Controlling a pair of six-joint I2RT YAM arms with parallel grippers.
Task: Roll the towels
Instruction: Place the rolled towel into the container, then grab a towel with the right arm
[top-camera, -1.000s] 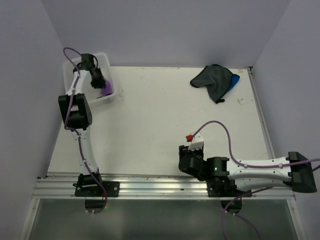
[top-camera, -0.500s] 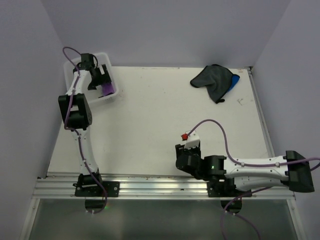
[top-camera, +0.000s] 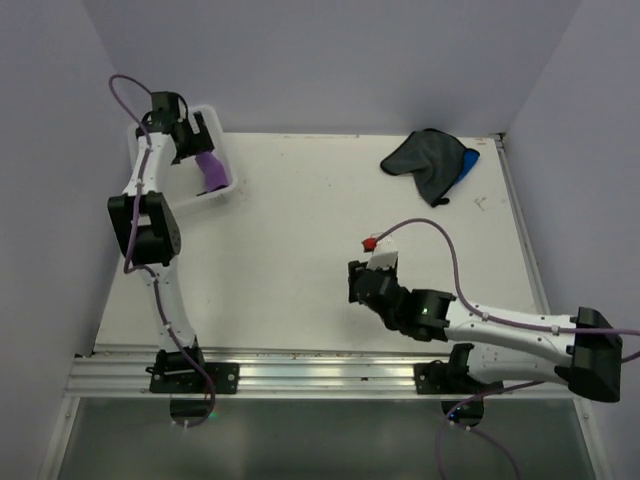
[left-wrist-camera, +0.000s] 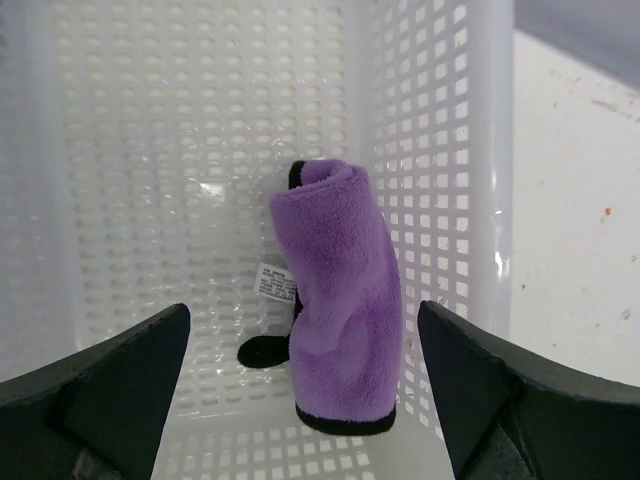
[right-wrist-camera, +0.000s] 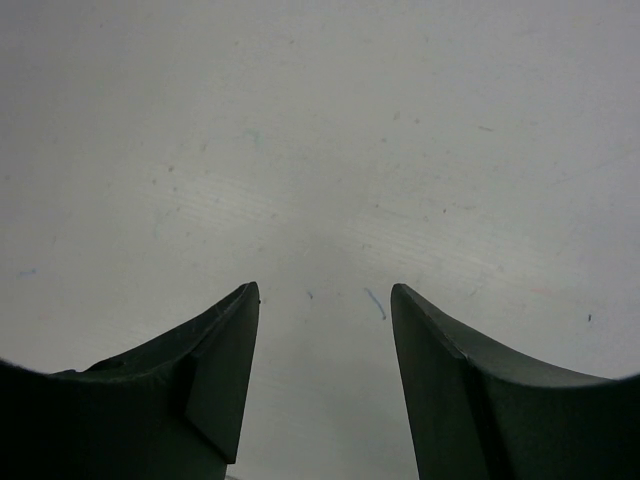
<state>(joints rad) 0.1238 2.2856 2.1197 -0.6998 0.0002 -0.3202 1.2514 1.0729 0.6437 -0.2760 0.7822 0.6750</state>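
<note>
Purple plush makes up one of three towels: the purple towel (top-camera: 210, 172) is rolled into a tight tube with black edging and a small white label, and it sits inside the one white perforated tub (top-camera: 226, 186) at the far left corner of the worktop (top-camera: 300, 230), close beside the tub's side wall. The other two lie unrolled in a loose heap at the far right corner. The dark grey towel (top-camera: 422, 160) is crumpled on top, and the blue towel (top-camera: 469, 162) shows only as a bright strip at the heap's right edge, touching the grey one. There are two grippers. The left gripper (top-camera: 193, 142) hangs over the tub with its jaws spread wide; in its wrist view the two dark fingers (left-wrist-camera: 110, 390) stand on either side of the purple roll and well clear of it, gripping nothing. The right gripper (top-camera: 362, 282) is low over bare worktop toward the near edge, right of the middle, well apart from every towel. Its jaws are parted too, with only scuffed white surface between its fingers (right-wrist-camera: 200, 380), and it holds nothing.
</note>
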